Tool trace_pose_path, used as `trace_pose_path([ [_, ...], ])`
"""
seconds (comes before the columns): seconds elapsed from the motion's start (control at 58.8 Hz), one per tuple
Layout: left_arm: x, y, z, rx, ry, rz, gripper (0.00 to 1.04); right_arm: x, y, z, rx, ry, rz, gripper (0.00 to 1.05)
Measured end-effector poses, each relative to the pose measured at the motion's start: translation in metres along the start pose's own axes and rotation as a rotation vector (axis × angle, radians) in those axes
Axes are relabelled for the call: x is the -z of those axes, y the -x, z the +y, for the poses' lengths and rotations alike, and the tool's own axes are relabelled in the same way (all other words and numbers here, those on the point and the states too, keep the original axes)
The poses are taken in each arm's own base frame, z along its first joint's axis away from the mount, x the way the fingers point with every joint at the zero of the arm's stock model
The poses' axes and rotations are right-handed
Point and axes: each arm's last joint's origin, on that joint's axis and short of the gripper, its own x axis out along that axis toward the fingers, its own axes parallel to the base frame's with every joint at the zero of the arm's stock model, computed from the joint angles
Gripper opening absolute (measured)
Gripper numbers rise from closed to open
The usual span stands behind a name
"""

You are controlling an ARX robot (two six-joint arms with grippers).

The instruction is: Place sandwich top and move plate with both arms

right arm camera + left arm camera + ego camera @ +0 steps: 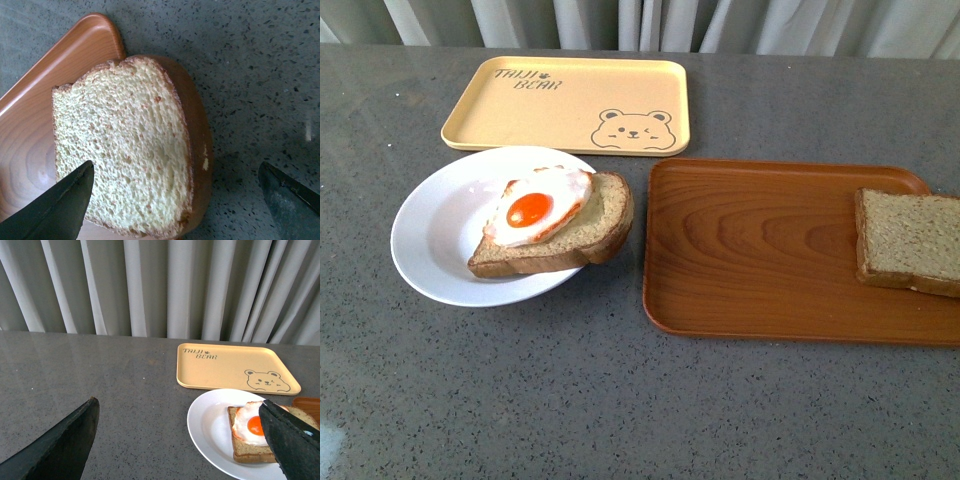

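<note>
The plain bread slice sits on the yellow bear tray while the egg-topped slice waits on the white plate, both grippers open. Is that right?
Not quite. The front view shows the plain bread slice lying on the brown wood-grain tray, at its right end. The rest of the statement holds.

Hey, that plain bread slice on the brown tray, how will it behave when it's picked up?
The sandwich top looks airy and porous, so probably light and squashy; a hard pinch may dent it. It is thick with a firm-looking crust, so it should sag little. It overhangs the rim of the brown tray, likely easing a grip.
</note>
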Motion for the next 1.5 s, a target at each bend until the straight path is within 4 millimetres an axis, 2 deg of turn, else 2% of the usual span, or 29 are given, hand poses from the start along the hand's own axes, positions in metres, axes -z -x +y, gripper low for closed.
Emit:
trace_pose_path([
  [0.085,0.000,0.000,0.000,0.000,0.000,0.000,0.96,-0.001,-0.004,0.002,-0.005,-0.019,0.002,0.89],
  [0.255,0.000,0.000,0.000,0.000,0.000,0.000,0.96,-0.002,-0.008,0.005,-0.012,-0.042,0.006,0.61],
  [0.272,0.000,0.000,0.000,0.000,0.000,0.000,0.96,-0.002,-0.008,0.005,-0.013,-0.046,0.007,0.55],
  [0.391,0.000,0.000,0.000,0.000,0.000,0.000,0.96,-0.005,-0.005,0.007,-0.030,-0.066,0.001,0.29],
  [0.476,0.000,0.000,0.000,0.000,0.000,0.000,0.96,-0.013,0.006,0.013,-0.077,-0.090,-0.016,0.10],
  [0.545,0.000,0.000,0.000,0.000,0.000,0.000,0.96,-0.019,0.015,0.020,-0.110,-0.107,-0.038,0.02],
  [0.647,0.000,0.000,0.000,0.000,0.000,0.000,0.96,-0.029,0.029,0.042,-0.170,-0.125,-0.082,0.02],
  [0.698,0.000,0.000,0.000,0.000,0.000,0.000,0.96,-0.031,0.034,0.063,-0.220,-0.117,-0.101,0.02],
  [0.766,0.000,0.000,0.000,0.000,0.000,0.000,0.96,-0.028,0.037,0.101,-0.299,-0.091,-0.119,0.02],
  [0.851,0.000,0.000,0.000,0.000,0.000,0.000,0.96,-0.016,0.034,0.148,-0.382,-0.046,-0.115,0.02],
  [0.919,0.000,0.000,0.000,0.000,0.000,0.000,0.96,-0.005,0.031,0.177,-0.435,-0.017,-0.104,0.02],
  [1.106,0.000,0.000,0.000,0.000,0.000,0.000,0.96,0.024,0.008,0.245,-0.518,0.061,-0.049,0.02],
  [1.31,0.000,0.000,0.000,0.000,0.000,0.000,0.96,0.059,-0.020,0.286,-0.509,0.088,-0.006,0.02],
  [1.498,0.000,0.000,0.000,0.000,0.000,0.000,0.96,0.091,-0.029,0.306,-0.503,0.089,0.009,0.02],
])
